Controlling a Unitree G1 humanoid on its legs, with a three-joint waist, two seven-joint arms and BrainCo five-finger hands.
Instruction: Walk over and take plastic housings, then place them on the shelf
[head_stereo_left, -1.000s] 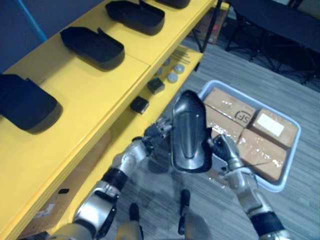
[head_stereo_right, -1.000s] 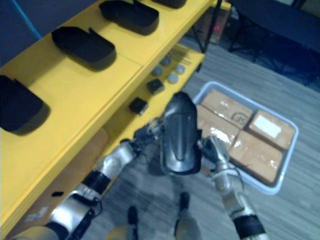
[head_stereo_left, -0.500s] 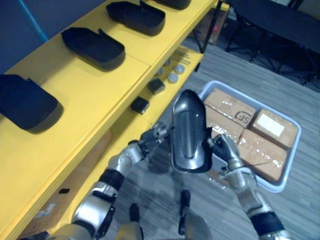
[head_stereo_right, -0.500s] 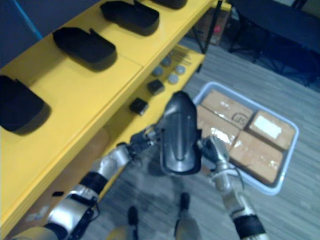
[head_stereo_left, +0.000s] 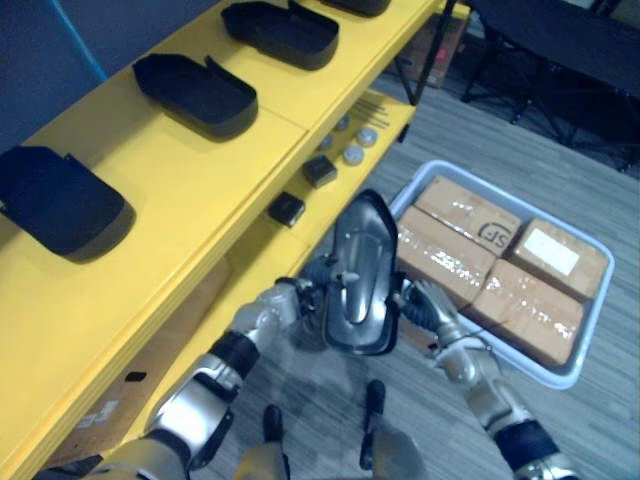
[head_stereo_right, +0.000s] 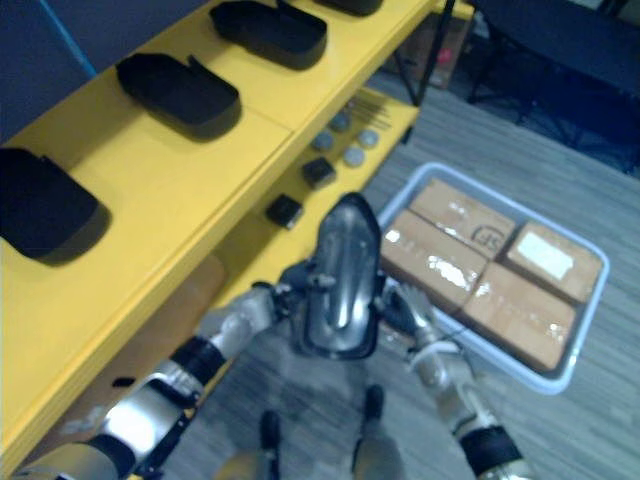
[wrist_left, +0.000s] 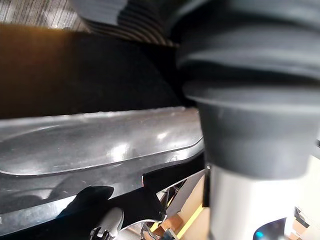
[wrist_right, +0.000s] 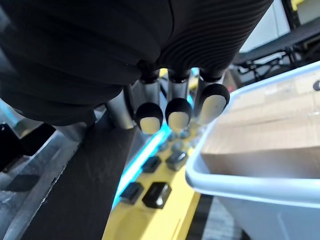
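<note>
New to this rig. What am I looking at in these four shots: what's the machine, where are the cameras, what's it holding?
It is a two-legged humanoid robot. The two wide pictures come from a stereo camera on its head, looking down. The two close ones come from cameras on its wrists. Its right hand holds a dark plastic housing, its left hand still open around the edge, the left thumb on its face. Alongside stands a yellow shelf with four more housings on top and small parts lower down. On the floor lies a pale tray of cardboard boxes.
</note>
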